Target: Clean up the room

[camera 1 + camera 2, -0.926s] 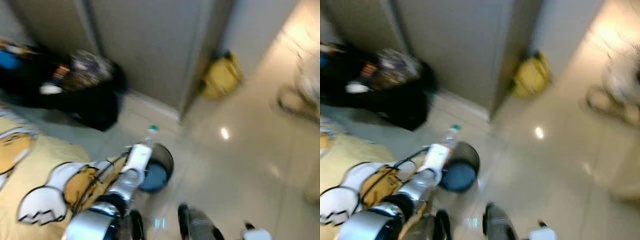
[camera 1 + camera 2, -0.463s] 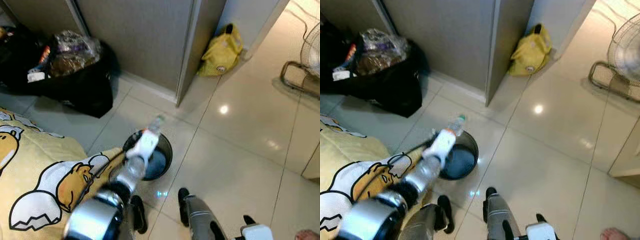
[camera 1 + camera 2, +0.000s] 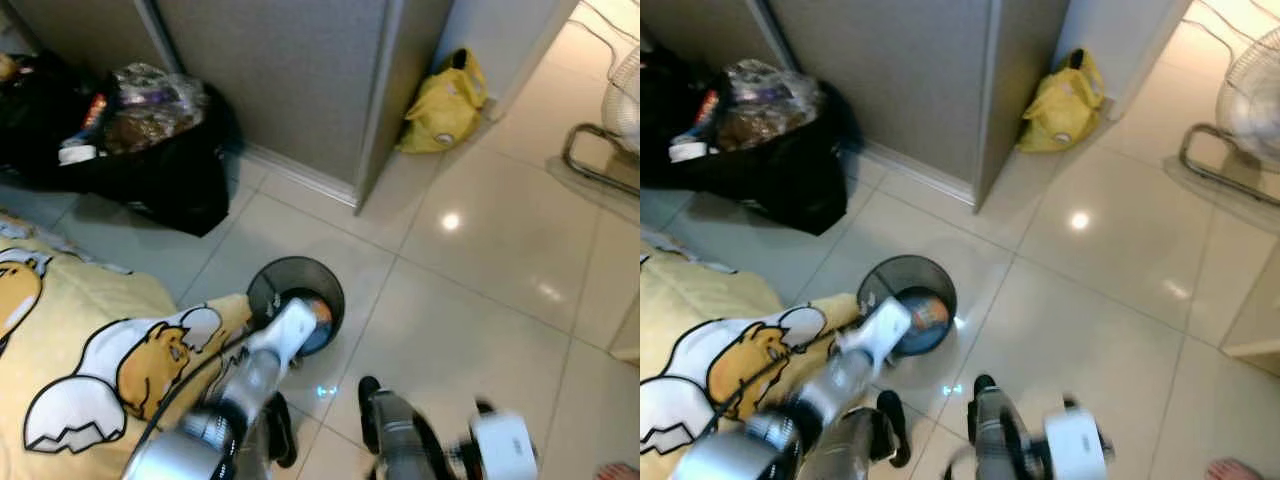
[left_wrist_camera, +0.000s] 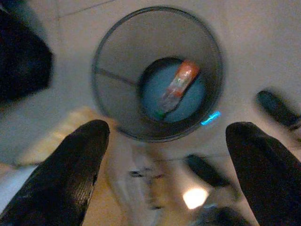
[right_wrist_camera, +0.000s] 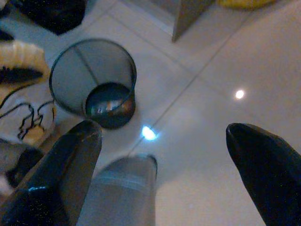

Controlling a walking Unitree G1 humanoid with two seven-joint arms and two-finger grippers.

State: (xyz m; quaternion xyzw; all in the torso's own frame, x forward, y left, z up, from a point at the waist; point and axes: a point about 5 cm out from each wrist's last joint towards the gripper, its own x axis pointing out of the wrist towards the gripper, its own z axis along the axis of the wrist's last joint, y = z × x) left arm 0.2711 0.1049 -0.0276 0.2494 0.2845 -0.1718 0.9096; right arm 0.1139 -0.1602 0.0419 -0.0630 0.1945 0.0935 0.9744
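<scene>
Left wrist view: left gripper (image 4: 167, 141) hanging right over one mesh bin (image 4: 113, 70), fingers spread wide and empty, likely so trash falls straight in. One bottle (image 4: 176, 89) lying flat at the bottom. Right gripper (image 5: 162, 174) spread apart too, holding nothing, off to the side. One black bag (image 3: 150, 170), one yellow bag (image 3: 445, 100), one yellow blanket (image 3: 90, 350) nearby.

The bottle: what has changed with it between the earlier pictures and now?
The left gripper let go of the bottle, which dropped into the bin and now lies at its bottom. The gripper's fingers are open above the bin. The bin, black bag and yellow bag stayed put.
</scene>
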